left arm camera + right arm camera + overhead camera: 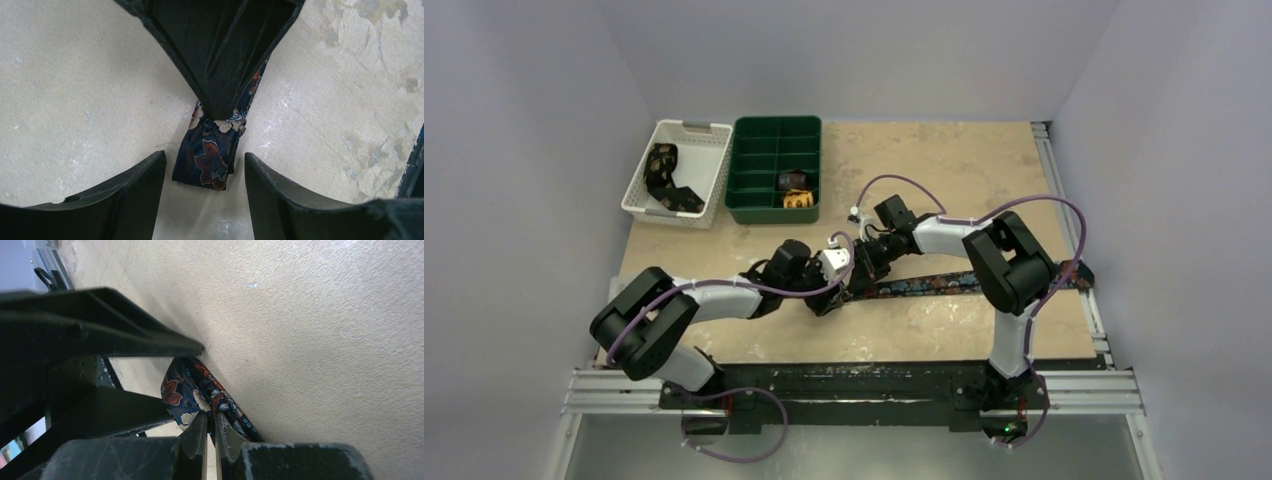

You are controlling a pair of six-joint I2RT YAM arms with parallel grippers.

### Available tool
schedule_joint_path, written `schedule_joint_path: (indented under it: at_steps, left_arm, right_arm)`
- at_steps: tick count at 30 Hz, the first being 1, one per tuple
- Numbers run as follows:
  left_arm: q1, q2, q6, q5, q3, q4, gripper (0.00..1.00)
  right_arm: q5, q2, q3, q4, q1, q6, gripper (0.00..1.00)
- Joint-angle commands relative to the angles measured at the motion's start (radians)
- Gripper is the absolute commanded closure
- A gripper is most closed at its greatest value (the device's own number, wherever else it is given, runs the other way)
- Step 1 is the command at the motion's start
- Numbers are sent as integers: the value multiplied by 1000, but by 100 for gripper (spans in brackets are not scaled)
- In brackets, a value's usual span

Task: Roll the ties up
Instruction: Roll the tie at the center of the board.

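Observation:
A dark navy tie [929, 284] with a multicoloured flower print lies across the table toward the right. Its narrow end [210, 155] hangs pinched, and it also shows in the right wrist view [200, 390]. My right gripper [210, 422] is shut on that end; in the left wrist view it is the black wedge [220, 55] above the fabric. My left gripper [205, 175] is open, its fingers [135, 195] on either side of the tie's end without touching it. Both grippers meet at mid-table [849, 275].
A white basket [709, 175] at the back left holds a black-and-gold tie [664, 175]. A green divided bin [754, 170] beside it holds rolled ties [796, 190]. Purple cables run along both arms. A metal rail runs along the table's right edge [1064, 200].

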Motion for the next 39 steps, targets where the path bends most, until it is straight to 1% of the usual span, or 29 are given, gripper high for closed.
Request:
schedule_joint_path:
  at_steps: [1,5,8,13,17,19,22,26,30,39]
  left_arm:
    - [0,-39,-70,-92,4,-28,38]
    - [2,-27,-57,-6,-6,-14,38]
    - [1,-6,-30,47,-10,15,41]
    - [0,0,-12,78,-35,74,49]
    - [0,-13,-15,59,-46,98,61]
    - [-1,-34,-8,55,-61,124,66]
    - [-3,-57,9,46,-72,147,69]
    - [-3,-75,23,65,-63,177,70]
    - [-17,-63,6,105,-28,201,69]
    - [-30,103,-58,96,57,287,69]
  right_arm:
    - [175,0,-38,-19,-4,-69,100]
    - [162,-2,-34,-37,-4,-113,100]
    - [165,7,-24,-68,-5,-149,100]
    - [170,12,-30,-61,-6,-147,100]
    - [171,14,-39,-53,-11,-140,100]
    - [172,18,-39,-56,-15,-139,100]
    - [178,24,-34,-71,-15,-143,100]
    - [180,21,-38,-68,-15,-140,100]
    - [181,30,-27,-55,-16,-119,100]
    - [151,34,-34,-33,-14,-91,100]
